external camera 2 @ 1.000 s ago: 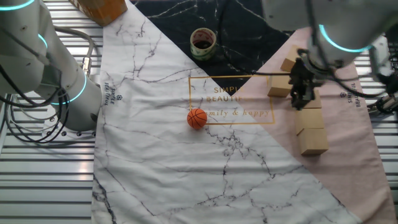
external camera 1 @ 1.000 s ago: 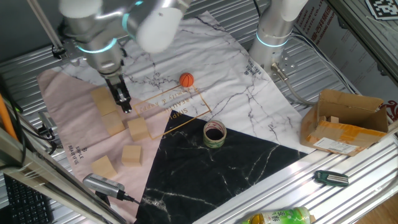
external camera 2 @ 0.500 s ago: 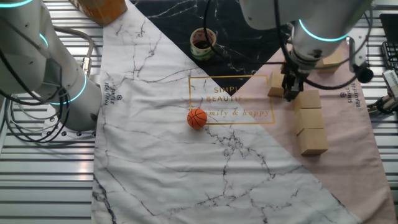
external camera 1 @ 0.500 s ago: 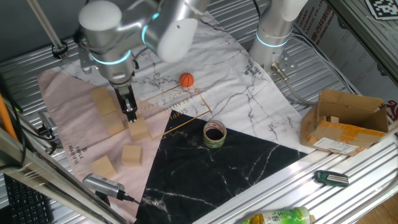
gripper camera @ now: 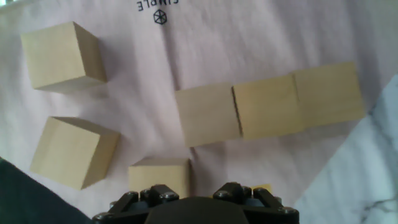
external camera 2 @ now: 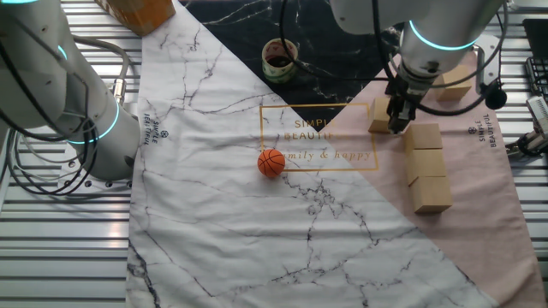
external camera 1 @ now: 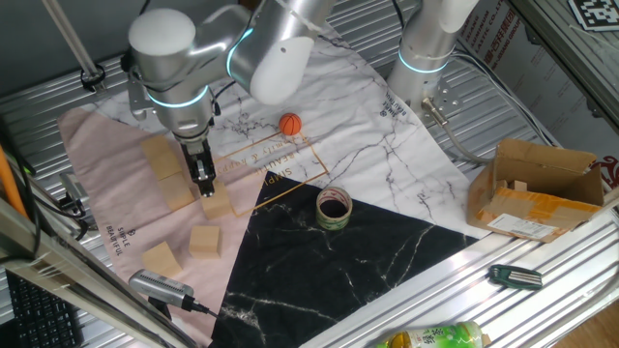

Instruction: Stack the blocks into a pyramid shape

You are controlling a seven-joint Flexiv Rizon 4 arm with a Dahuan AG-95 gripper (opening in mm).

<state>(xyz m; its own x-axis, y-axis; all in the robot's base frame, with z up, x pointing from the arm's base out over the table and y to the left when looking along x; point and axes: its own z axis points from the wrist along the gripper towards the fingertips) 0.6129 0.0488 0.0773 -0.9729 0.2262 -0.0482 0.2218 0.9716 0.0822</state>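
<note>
My black two-finger pincer [external camera 1: 205,184] hangs low over a loose light-tan wooden cube [external camera 1: 217,201] on the pink corner of the cloth [external camera 2: 479,184]; its fingers are spread. Just beside it three more cubes [gripper camera: 267,109] lie in a touching row, the base as I judge it. Two others [gripper camera: 73,151] sit well apart, nearer the cloth's edge. If I descend off-centre, a finger could nudge the row crooked.

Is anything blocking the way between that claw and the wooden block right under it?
Nothing visible does. The gripper hangs just above the loose block, beside the row of three blocks.
</note>
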